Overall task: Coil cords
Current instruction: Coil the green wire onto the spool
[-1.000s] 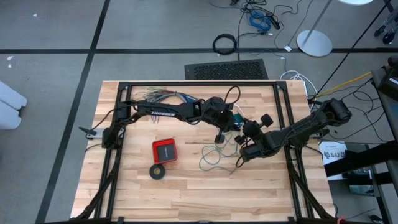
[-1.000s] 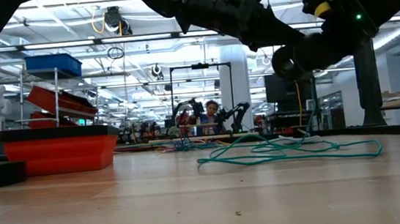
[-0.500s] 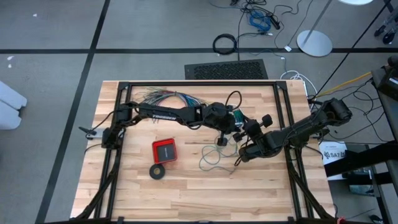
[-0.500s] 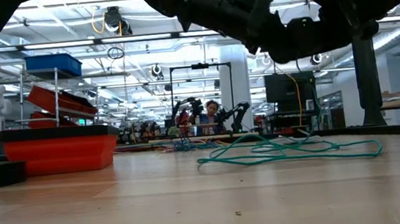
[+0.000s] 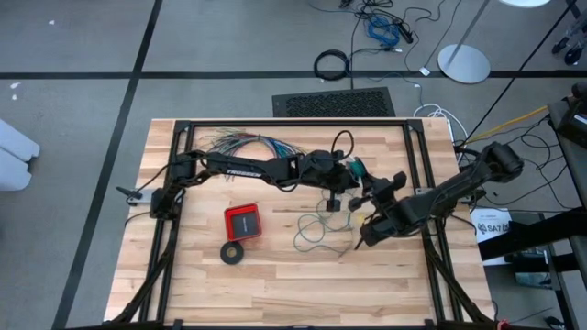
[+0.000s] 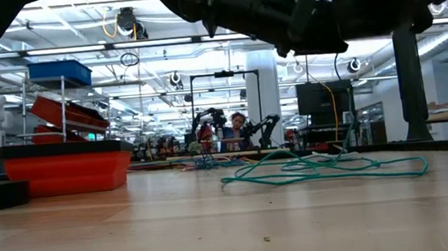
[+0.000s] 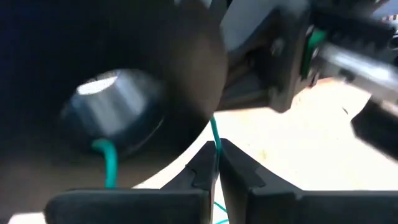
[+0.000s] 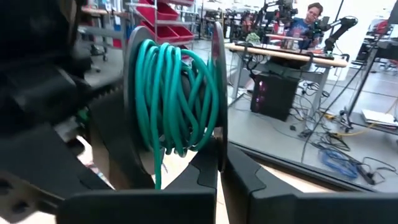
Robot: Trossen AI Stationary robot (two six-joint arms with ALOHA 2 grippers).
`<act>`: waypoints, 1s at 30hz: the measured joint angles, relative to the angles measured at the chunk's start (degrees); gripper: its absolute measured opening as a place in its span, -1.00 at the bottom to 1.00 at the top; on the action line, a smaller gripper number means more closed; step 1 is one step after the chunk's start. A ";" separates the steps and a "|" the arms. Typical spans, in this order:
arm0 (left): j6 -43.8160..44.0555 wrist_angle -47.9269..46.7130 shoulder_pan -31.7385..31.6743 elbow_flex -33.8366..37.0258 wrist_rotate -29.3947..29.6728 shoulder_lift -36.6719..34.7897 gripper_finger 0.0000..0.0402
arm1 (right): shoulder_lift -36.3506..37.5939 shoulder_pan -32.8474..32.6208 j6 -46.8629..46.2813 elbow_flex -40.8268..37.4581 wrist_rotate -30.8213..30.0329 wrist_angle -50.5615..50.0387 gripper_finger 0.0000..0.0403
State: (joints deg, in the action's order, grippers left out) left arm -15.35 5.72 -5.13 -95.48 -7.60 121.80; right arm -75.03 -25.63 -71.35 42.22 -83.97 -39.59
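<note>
teal-green wire [image 8: 177, 96] on a spool, seemingly pinched in both jaws

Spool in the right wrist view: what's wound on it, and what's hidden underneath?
Many turns of teal-green wire are wound on the spool, with one strand trailing down. The wraps cover the spool's core, and the wire's inner end cannot be seen.

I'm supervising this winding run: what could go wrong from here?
The left hand pinches the thin teal wire only at the tips, so it may slip out. The loose tangle on the table could knot when pulled. The right hand grips the spool by its thin rim; it might twist free.
</note>
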 joint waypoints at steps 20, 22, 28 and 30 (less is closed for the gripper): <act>-1.72 19.21 -2.19 10.78 -6.53 0.74 -0.84 | 11.63 -11.52 5.14 0.00 -4.83 -0.11 -1.00; -1.70 21.37 -2.55 11.90 -7.62 0.74 -0.84 | 12.43 -12.61 6.04 0.02 -5.48 -0.04 -1.00; -1.82 24.11 -3.76 13.97 -10.33 0.74 -0.84 | 14.75 -15.94 7.62 0.00 -5.99 0.02 -1.00; -1.87 25.52 -4.34 14.75 -11.34 0.74 -0.84 | 15.31 -16.99 7.72 0.02 -5.93 0.03 -1.00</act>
State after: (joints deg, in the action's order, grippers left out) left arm -17.22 31.23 -9.47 -80.73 -18.94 122.54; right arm -59.72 -42.62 -63.63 42.23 -89.89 -39.56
